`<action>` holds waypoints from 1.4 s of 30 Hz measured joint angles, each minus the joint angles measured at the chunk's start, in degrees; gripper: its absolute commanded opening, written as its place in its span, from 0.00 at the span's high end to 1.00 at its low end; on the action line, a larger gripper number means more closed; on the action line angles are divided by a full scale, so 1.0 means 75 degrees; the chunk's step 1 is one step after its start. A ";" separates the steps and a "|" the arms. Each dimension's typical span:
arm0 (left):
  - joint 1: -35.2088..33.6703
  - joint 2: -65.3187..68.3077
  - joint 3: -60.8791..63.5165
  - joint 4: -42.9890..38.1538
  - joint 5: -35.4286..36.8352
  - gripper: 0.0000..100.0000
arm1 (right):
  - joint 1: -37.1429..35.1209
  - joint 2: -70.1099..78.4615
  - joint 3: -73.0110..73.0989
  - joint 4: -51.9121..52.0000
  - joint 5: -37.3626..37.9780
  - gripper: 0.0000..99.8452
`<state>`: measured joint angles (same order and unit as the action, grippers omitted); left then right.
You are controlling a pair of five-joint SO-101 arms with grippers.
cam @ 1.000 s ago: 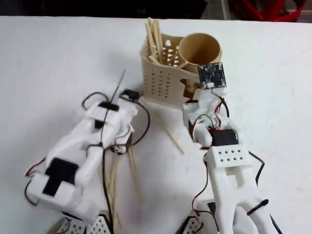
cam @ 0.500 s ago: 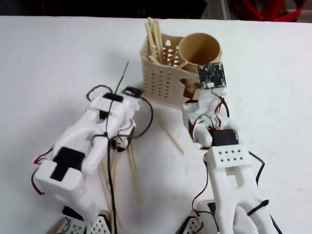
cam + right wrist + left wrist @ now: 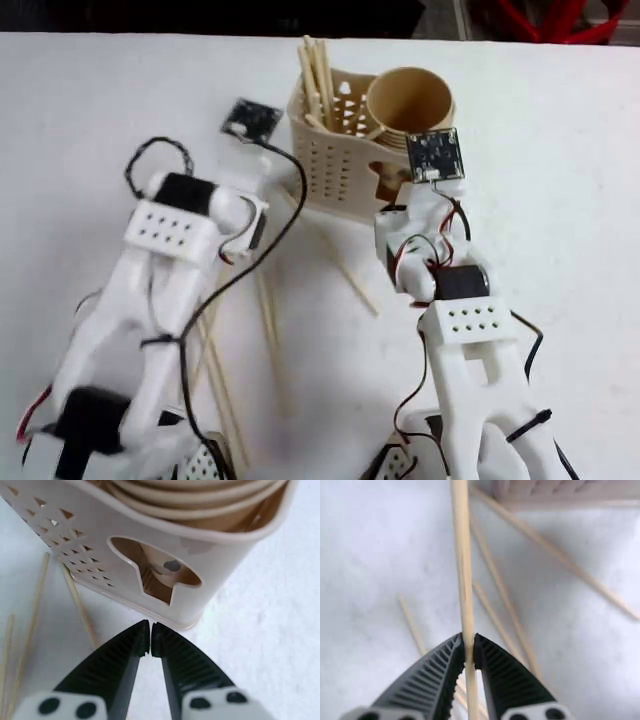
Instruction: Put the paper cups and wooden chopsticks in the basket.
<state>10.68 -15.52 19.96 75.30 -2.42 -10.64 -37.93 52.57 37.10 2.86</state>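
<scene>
My left gripper (image 3: pixel 469 642) is shut on a wooden chopstick (image 3: pixel 463 570), which runs straight out from the jaws, above the table. Several more chopsticks (image 3: pixel 502 592) lie loose on the white table below it. The left arm (image 3: pixel 170 228) stands just left of the beige basket (image 3: pixel 335 160). In the basket are stacked paper cups (image 3: pixel 410 98) and a few upright chopsticks (image 3: pixel 316 75). My right gripper (image 3: pixel 150 631) is shut with nothing in it, close in front of the basket's handle-hole wall (image 3: pixel 210 575). The cups' rims (image 3: pixel 200 497) show above that wall.
One loose chopstick (image 3: pixel 345 268) lies between the two arms near the basket; several others (image 3: pixel 228 385) lie by the left arm's base. The right arm (image 3: pixel 445 285) stands in front of the basket. Bare table stretches to the far left and right.
The left arm has lifted and swung forward toward the basket, its wrist now higher and nearer the basket's left side. The right arm has not moved.
</scene>
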 measured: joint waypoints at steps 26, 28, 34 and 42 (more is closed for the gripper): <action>0.0809 0.0047 -0.4525 -0.3235 0.0023 0.98 | 0.0000 0.0000 0.0000 0.0000 0.0000 0.98; 0.0903 0.0399 -0.4525 -0.3845 0.0059 0.98 | 0.0000 0.0000 0.0000 0.0000 0.0000 0.98; 0.0903 0.1442 -0.4525 -0.4993 0.1219 0.97 | 0.0000 0.0000 0.0000 0.0000 0.0000 0.98; 0.0914 0.2192 -0.4513 -0.5275 0.1582 0.84 | 0.0000 0.0000 0.0000 0.0000 0.0000 0.98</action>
<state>17.54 0.92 -13.89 35.74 9.45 -10.64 -37.93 52.57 37.10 2.86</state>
